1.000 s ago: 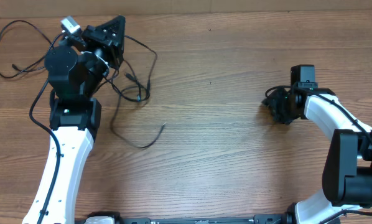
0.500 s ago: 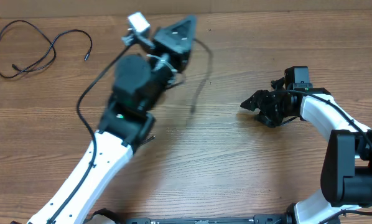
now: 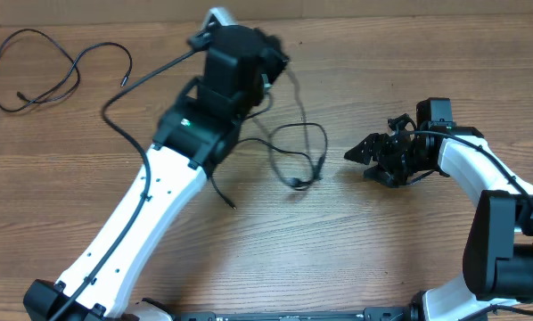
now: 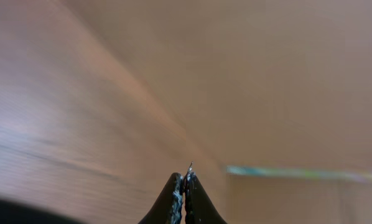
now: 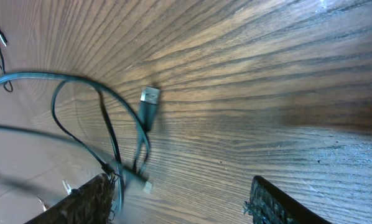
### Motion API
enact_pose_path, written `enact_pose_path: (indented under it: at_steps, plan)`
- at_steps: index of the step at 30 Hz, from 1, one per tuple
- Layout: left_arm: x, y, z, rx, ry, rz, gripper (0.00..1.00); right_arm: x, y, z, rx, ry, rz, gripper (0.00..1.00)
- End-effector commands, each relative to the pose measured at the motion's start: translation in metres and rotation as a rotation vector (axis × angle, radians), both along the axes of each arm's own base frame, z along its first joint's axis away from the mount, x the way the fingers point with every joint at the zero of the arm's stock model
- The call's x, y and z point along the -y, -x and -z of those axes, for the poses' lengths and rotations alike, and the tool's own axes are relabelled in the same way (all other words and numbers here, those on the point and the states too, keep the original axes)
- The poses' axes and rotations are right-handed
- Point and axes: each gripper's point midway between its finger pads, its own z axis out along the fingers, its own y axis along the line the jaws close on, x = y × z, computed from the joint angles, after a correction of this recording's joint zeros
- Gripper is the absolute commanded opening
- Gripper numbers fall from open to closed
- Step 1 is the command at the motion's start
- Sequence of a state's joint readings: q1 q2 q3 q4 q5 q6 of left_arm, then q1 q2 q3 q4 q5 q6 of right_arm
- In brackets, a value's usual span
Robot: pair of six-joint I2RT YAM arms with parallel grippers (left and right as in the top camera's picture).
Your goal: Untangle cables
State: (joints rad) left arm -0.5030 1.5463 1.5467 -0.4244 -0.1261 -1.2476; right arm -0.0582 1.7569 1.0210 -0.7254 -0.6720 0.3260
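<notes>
Left gripper (image 4: 186, 179) clenched on strand of cables (image 3: 296, 182), raised over table (image 3: 382, 259); right gripper (image 3: 359, 153) spread wide, empty, just beside dangling loop. We see loose cord (image 3: 73, 64) lying free at far-left corner, well apart. We judge step in hand: drawing remaining strands apart. Next move, in our view: right gripper pinches loop near plug (image 5: 150, 102), pulls away from left.
</notes>
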Motion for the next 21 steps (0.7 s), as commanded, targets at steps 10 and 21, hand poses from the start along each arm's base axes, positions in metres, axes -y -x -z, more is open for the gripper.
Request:
enact_pose_path:
  at_steps: [10, 21]
  plan:
    - [-0.057, 0.000, 0.081, -0.283, -0.202, -0.097, 0.04, -0.055, 0.008, -0.013, 0.125, -0.001, -0.220, 0.68]
    - [-0.044, 0.001, 0.092, -0.319, -0.174, -0.034, 0.04, -0.090, -0.077, -0.034, 0.751, 0.350, -0.425, 0.62]
